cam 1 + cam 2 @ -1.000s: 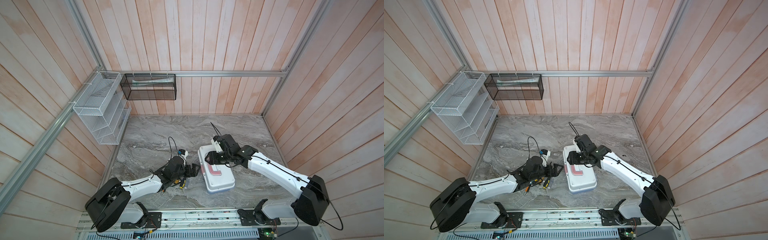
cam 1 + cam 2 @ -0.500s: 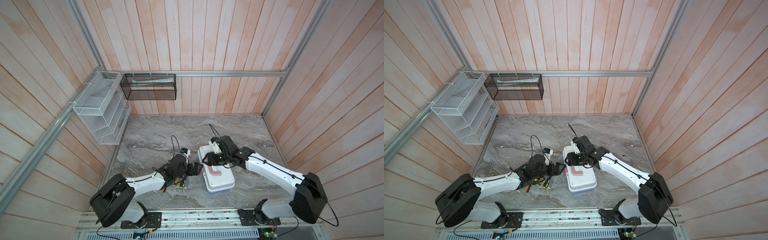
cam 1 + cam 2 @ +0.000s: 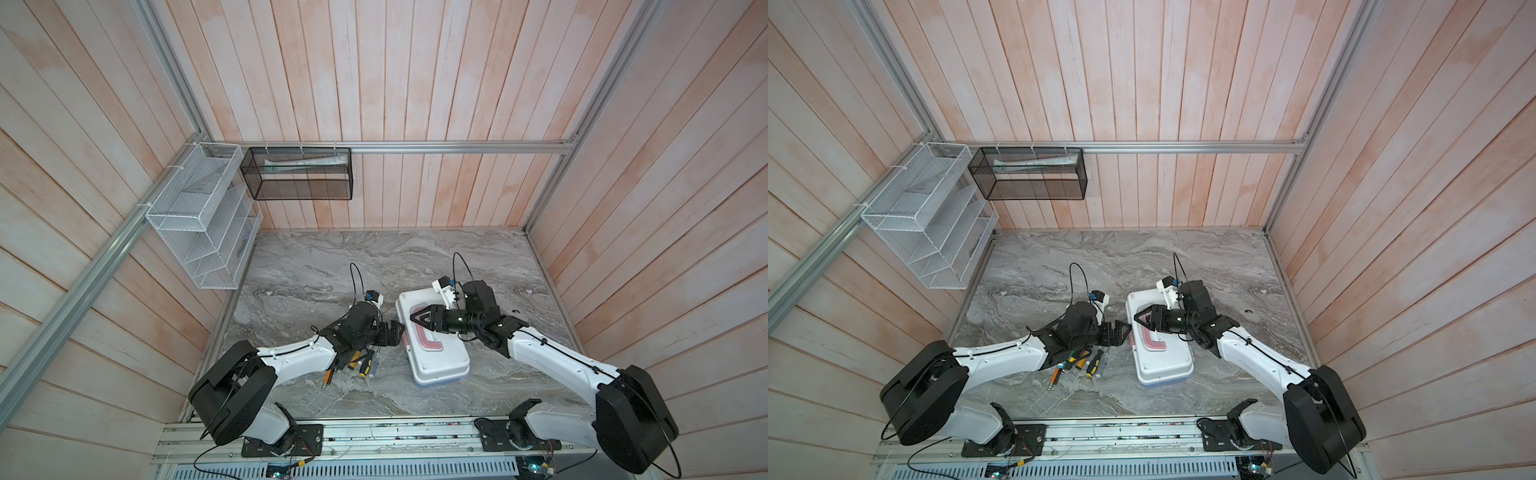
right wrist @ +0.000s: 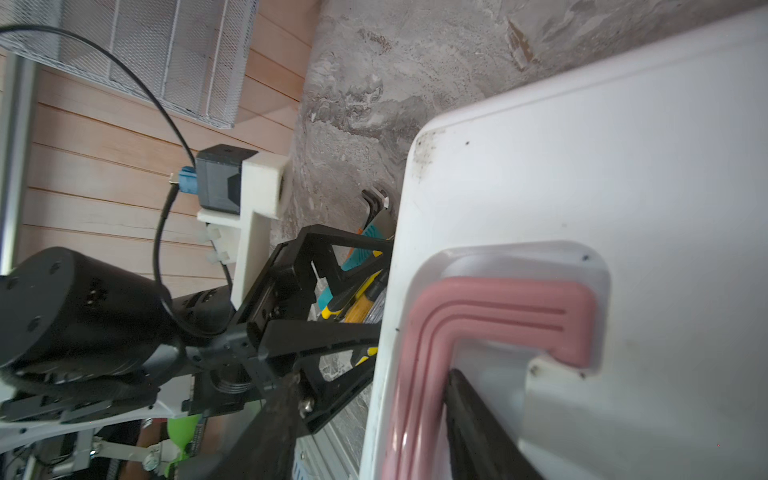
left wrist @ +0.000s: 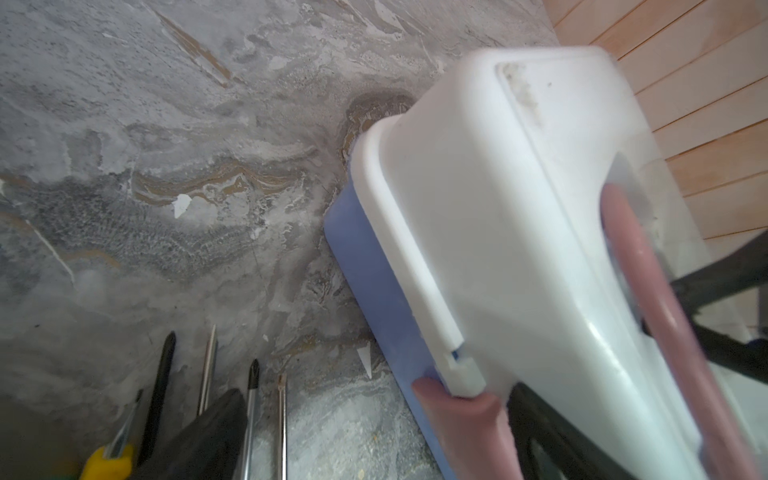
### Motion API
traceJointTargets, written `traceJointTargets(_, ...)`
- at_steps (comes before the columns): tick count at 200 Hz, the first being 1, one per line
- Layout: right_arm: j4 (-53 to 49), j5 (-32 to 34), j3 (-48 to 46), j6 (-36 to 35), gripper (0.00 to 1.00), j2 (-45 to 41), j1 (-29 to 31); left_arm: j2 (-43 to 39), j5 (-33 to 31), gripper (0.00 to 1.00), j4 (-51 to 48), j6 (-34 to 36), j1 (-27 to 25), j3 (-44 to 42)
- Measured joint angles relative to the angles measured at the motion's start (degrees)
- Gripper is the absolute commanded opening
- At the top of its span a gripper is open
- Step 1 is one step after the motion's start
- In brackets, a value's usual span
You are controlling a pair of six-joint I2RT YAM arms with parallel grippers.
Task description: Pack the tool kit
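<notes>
Tool kit case (image 3: 440,361): likely stiff, light, slick | you lift by pink handle (image 3: 430,344) | left gripper (image 3: 394,332): released, wide | right gripper (image 3: 417,326): at handle, grasp perhaps unformed; cannot tell

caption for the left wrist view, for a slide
White-lidded tool case with pink handle on marble table, screwdrivers lying beside it.

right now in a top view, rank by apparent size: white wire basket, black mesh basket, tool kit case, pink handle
white wire basket
black mesh basket and tool kit case: about alike, basket hangs nearer camera
pink handle
</notes>
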Motion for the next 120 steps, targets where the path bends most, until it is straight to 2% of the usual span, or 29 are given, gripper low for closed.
traceJointTargets(24, 7.8, -5.5, -3.3, 4.0, 0.53, 0.2, -2.7, 0.0, -1.0, 1.00, -2.1, 1.2, 0.0, 1.6)
traceJointTargets(49, 11.6, -10.2, -4.5, 6.1, 0.50, 0.8, -5.1, 0.0, -1.8, 1.00, -3.3, 1.9, 0.1, 2.3)
traceJointTargets(91, 12.8, -15.8, -5.4, 7.0, 0.46, -0.3, -8.8, -0.1, -2.2, 1.00, -4.4, 2.0, 0.1, 2.3)
traceJointTargets(120, 9.8, -17.7, -5.4, 5.3, 0.45, -5.6, -13.1, -1.3, -2.4, 1.00, -4.8, 1.8, 0.1, 2.3)
